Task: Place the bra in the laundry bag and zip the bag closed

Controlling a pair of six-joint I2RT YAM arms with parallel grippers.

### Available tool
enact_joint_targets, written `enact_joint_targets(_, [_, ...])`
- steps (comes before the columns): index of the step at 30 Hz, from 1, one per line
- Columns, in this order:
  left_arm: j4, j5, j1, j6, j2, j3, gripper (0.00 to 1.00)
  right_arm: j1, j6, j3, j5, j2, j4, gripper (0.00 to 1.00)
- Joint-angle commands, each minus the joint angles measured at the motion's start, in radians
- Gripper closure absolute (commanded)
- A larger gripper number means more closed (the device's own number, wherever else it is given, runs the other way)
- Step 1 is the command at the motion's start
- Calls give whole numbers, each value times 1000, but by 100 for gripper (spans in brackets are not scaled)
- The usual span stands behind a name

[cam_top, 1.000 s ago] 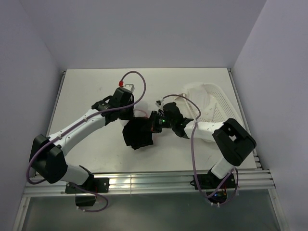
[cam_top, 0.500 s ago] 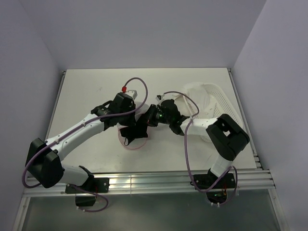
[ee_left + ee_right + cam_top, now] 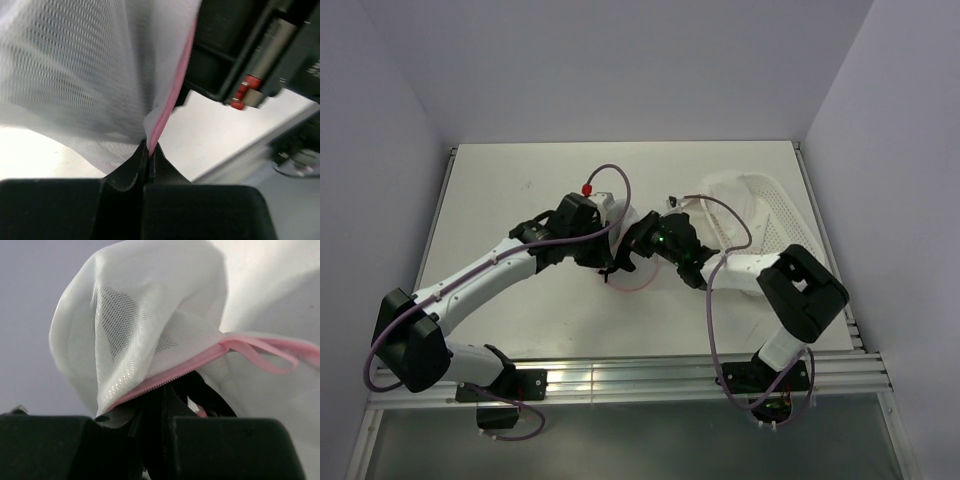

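The laundry bag (image 3: 623,222), white mesh with pink zipper trim, hangs bunched between my two grippers above the table's middle. My left gripper (image 3: 611,252) is shut on its pink trim (image 3: 167,107), pinched right at the fingertips (image 3: 149,150). From the right, my right gripper (image 3: 636,240) pushes in under the zipper edge (image 3: 165,380). It is shut on black fabric, the bra (image 3: 212,396), which lies mostly hidden by the mesh (image 3: 150,315). A pink loop of trim (image 3: 632,283) droops to the table below them.
A white perforated basket (image 3: 775,215) holding white cloth (image 3: 732,195) stands at the right, just behind the right arm. The table's metal rail (image 3: 640,372) runs along the near edge, and walls close in on three sides.
The large black bundle that hung below the grippers has shrunk from sight into the white mesh. The right gripper moved up-table, and the left arm swung right.
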Motion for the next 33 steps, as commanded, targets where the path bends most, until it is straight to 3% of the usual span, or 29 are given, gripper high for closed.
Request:
enact_joint_targets(1, [6,190,-25,-25,-14,66,100,15,4,-12,208,-111,52,100])
enact_joint_targets(5, [57,296,-37,-68,-26,68,100,32,-17,-24,358,-175,5,100])
enact_joint_targets(10, [132,408,-37,-122,-44,60,100,34,32,-44,409,-229,-17,100])
enact_joint_targets(13, [85,324,-31,-100,-52,70,100,35,52,-48,406,-275,-41,100])
enact_joint_targets(16, [118,384,-16,-122,-55,37,100,35,57,-65,440,-336,-58,100])
enact_joint_targets(20, [338,560,-14,-234,-80,-10,100,66,-2,-26,590,-399,-194,100])
enact_joint_targets(23, [477,692,-11,-378,-78,-44,100,113,-14,16,749,-426,-331,100])
enact_joint_targets(24, [606,742,-11,-472,-75,-70,100,123,6,48,782,-426,-422,100])
enact_joint_targets(27, [803,784,-11,-599,-75,-124,100,135,30,79,840,-423,-520,100])
enact_joint_targets(30, [861,786,-11,-675,-73,-145,100,138,59,102,868,-426,-601,100])
enact_joint_targets(33, [810,757,-7,-653,-69,-151,100,143,89,138,918,-433,-705,100])
